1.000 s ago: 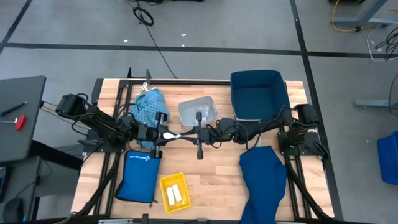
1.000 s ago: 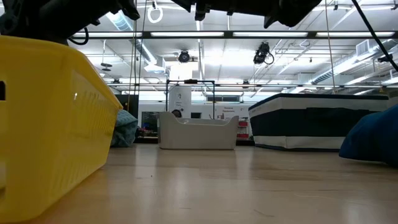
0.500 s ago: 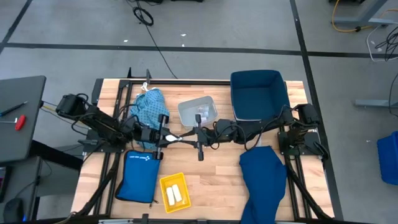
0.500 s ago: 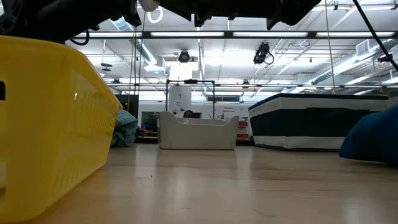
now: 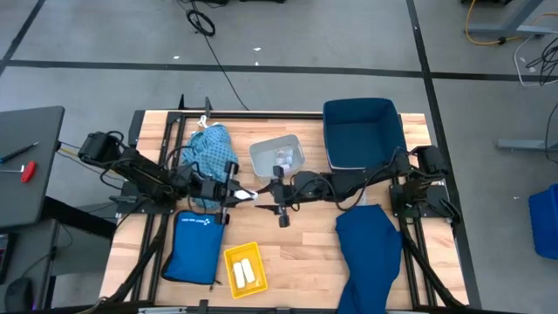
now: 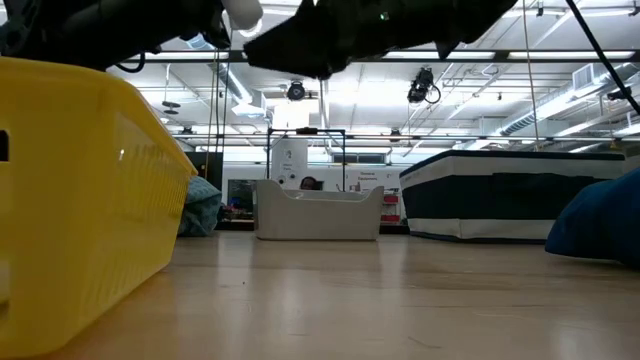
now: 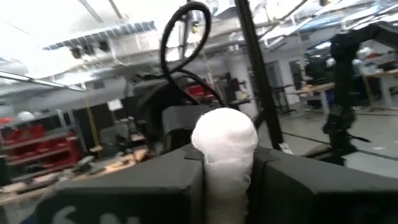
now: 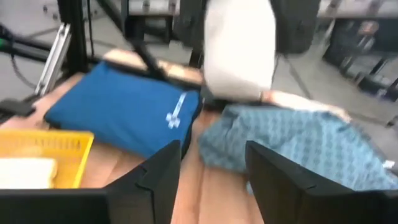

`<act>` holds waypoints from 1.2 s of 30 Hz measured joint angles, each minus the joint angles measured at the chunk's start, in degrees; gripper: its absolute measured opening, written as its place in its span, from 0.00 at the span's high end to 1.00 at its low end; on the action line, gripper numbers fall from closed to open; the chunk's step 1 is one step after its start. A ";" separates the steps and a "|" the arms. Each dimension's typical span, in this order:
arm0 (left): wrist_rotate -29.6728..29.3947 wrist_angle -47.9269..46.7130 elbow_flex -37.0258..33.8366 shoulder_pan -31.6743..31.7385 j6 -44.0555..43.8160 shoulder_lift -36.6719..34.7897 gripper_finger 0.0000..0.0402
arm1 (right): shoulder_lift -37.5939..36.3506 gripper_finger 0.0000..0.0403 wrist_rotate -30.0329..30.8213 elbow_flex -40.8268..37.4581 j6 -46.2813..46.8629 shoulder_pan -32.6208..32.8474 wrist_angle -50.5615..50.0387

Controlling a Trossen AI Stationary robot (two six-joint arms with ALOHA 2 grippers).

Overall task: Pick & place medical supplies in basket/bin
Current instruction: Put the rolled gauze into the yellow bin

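Observation:
A white roll (image 5: pixel 245 194) hangs above the table's middle, with my left gripper (image 5: pixel 230 194) shut on it; the left wrist view shows the roll (image 7: pixel 224 146) between the two dark fingers. My right gripper (image 5: pixel 267 194) faces it from the right and is open. Its fingers (image 8: pixel 158 180) stand apart, short of the roll (image 8: pixel 239 50). The yellow basket (image 5: pixel 242 269) near the front edge holds two white rolls. A light blue patterned cloth (image 5: pixel 209 146) lies at the far left, and a navy cloth (image 5: pixel 370 249) hangs over the near right edge. My left gripper pinches the white roll's left part (image 7: pixel 227 183) between its two fingers. The fingers come about level from the table's left and lie along the roll. The roll's free end (image 5: pixel 252 194) sticks out past the fingertips toward the right gripper, lifted clear of the table.
A clear bin (image 5: pixel 277 155) with small vials stands behind the grippers, and a navy bin (image 5: pixel 362 131) at the far right. A flat bright blue pouch (image 5: pixel 193 244) lies at the near left beside the yellow basket. Bare wood lies between the basket and the navy cloth.
My right gripper has opened and let go of the roll's right end, and has moved down a little toward the table. The roll stays in my left gripper, held clear of the table.

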 joint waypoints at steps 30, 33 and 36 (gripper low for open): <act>19.76 -25.67 -0.07 -9.46 -16.71 0.04 0.88 | -0.31 0.55 -0.46 0.00 9.70 2.95 -29.72; 19.15 -26.75 -0.07 -10.94 -16.69 0.04 0.88 | -0.31 0.55 -0.47 0.02 9.70 2.95 -29.71; 17.21 -26.93 -0.07 -12.13 -16.31 0.04 0.88 | -0.31 0.55 -0.47 0.02 9.70 2.95 -29.69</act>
